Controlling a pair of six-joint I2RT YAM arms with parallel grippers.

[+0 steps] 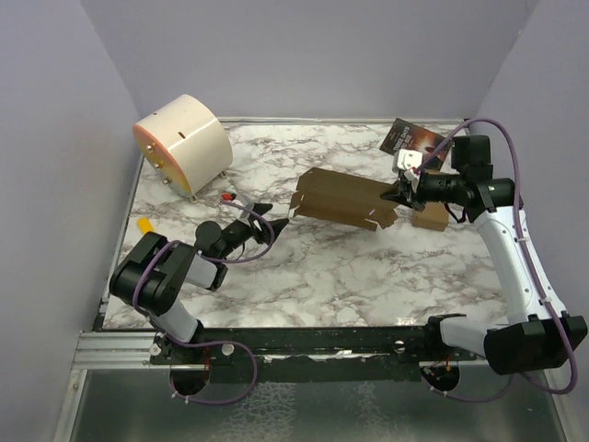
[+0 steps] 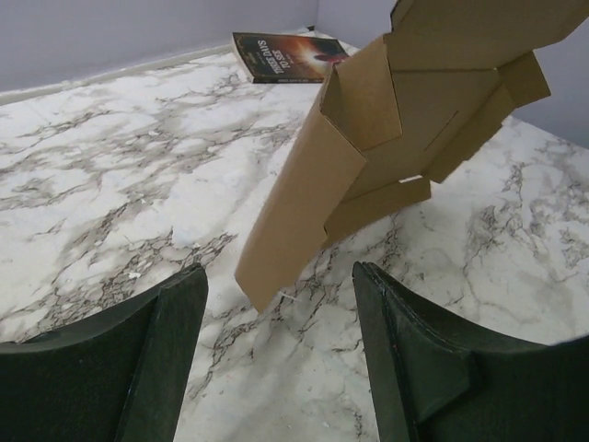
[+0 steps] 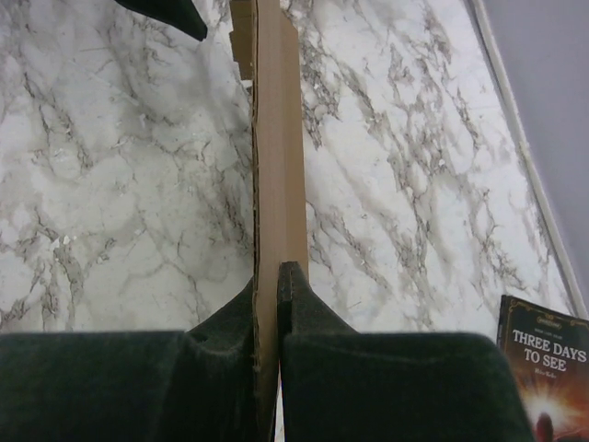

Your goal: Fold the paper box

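Your right tool (image 3: 276,272) is clenching one end of the paper box (image 1: 340,198), pinching the sheet's edge between both fingers. The paper box is standing on edge over the worktop (image 1: 368,276), right of centre, with its flaps partly folded. You cannot tell whether its lowest corner is touching the surface. Your left tool (image 2: 276,276) is hovering, jaws apart, just short of that corner. A dark booklet (image 1: 411,140) is lying at the far right corner.
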